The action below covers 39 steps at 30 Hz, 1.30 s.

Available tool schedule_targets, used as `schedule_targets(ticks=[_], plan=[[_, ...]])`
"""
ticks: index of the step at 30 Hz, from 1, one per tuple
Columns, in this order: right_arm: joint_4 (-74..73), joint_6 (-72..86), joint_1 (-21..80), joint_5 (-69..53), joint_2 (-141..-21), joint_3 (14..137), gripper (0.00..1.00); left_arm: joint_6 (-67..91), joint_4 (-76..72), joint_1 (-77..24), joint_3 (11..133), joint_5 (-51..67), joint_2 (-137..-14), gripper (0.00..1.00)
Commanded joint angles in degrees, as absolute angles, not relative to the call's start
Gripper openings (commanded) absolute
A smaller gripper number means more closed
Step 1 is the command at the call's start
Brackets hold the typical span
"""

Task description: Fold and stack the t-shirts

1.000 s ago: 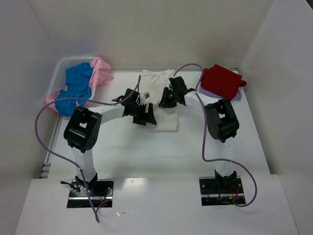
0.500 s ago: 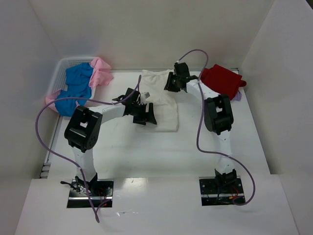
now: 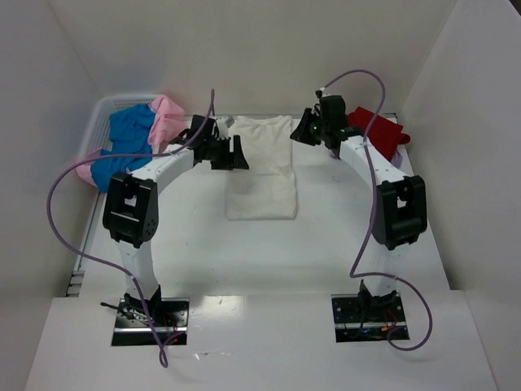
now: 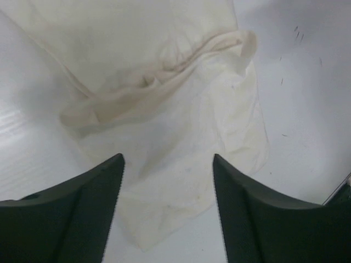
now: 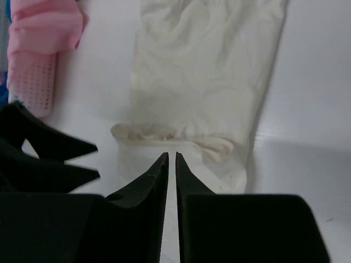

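Observation:
The cream-white t-shirt (image 3: 260,171) lies flat at the table's back centre as a long narrow shape, collar end to the rear. My left gripper (image 3: 234,153) is open and empty at its rear left edge; the left wrist view shows the shirt's wrinkled folded-over edge across its middle, ahead of the fingers (image 4: 82,203). My right gripper (image 3: 303,132) is shut and empty at the shirt's rear right corner, with the cloth (image 5: 208,66) ahead of the fingertips (image 5: 171,156). A red t-shirt (image 3: 376,134) lies folded at the back right. The lavender one is hidden.
A white mesh basket (image 3: 104,110) at the back left holds a blue t-shirt (image 3: 122,147) and a pink one (image 3: 167,122); pink cloth (image 5: 46,24) and basket mesh (image 5: 33,87) show in the right wrist view. White walls enclose the table.
Both arms have swung off the cream shirt's middle toward the back, the left to its rear left, the right to its rear right. The shirt now lies uncovered and flat.

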<state>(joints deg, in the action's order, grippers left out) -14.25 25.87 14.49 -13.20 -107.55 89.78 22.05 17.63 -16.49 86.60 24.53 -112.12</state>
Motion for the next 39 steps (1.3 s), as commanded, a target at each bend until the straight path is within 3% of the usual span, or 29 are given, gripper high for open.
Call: schedule_targets(ticks=[1, 6, 10, 21, 39], plan=[[-9.15, 27.27, 14.94, -17.25, -105.12, 81.65, 0.12, 18.99, 16.92, -15.91, 90.39, 29.2, -116.28, 0.66], [-6.4, 28.21, 16.54, -18.46, -104.59, 75.24, 0.09, 19.7, 15.26, -15.91, 91.85, 31.19, -119.34, 0.37], [-4.46, 28.74, 16.96, -20.14, -106.37, 74.62, 0.09, 20.74, 14.0, -15.91, 91.85, 32.08, -120.44, 0.24], [-3.25, 29.79, 16.96, -23.62, -116.75, 78.97, 0.09, 21.27, 13.45, -15.38, 93.46, 27.47, -125.9, 0.22], [-4.29, 28.65, 9.84, -19.51, -122.87, 83.88, 0.09, 19.71, 13.45, -10.2, 98.36, 31.38, -131.83, 0.32]])
